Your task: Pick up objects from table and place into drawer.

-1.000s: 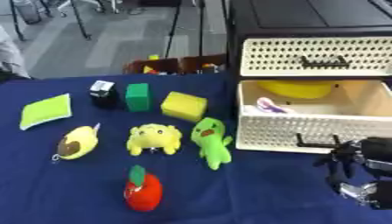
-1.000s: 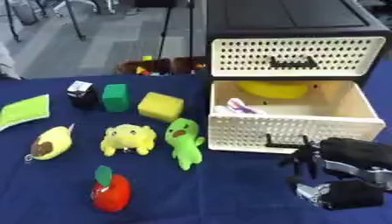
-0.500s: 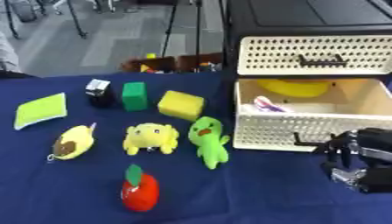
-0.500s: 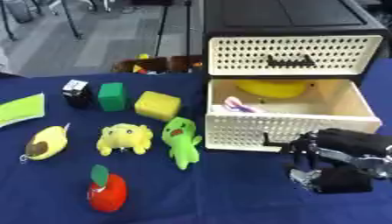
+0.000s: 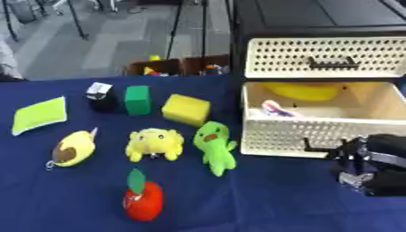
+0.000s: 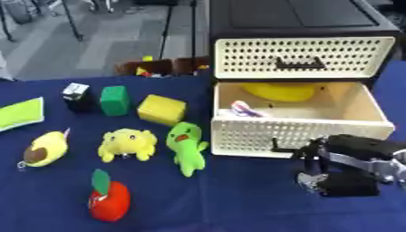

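My right hand (image 6: 337, 170) hangs above the worktop (image 6: 222, 204) just in front of the open drawer (image 6: 293, 136), fingers curled, holding nothing. Inside the drawer: a yellow banana-like toy (image 6: 277, 90) and a small pink-and-white thing (image 6: 244, 108). Left of the drawer: green plush (image 6: 185, 142), yellow frog plush (image 6: 127, 144), apple (image 6: 108, 201), avocado plush (image 6: 44, 150).

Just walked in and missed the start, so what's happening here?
The robot is putting toys into the open lower drawer. A yellow thing and a small pink one lie inside. Its right hand hangs in front of the drawer, holding nothing. An apple, green plush, yellow plush and others wait on the table.
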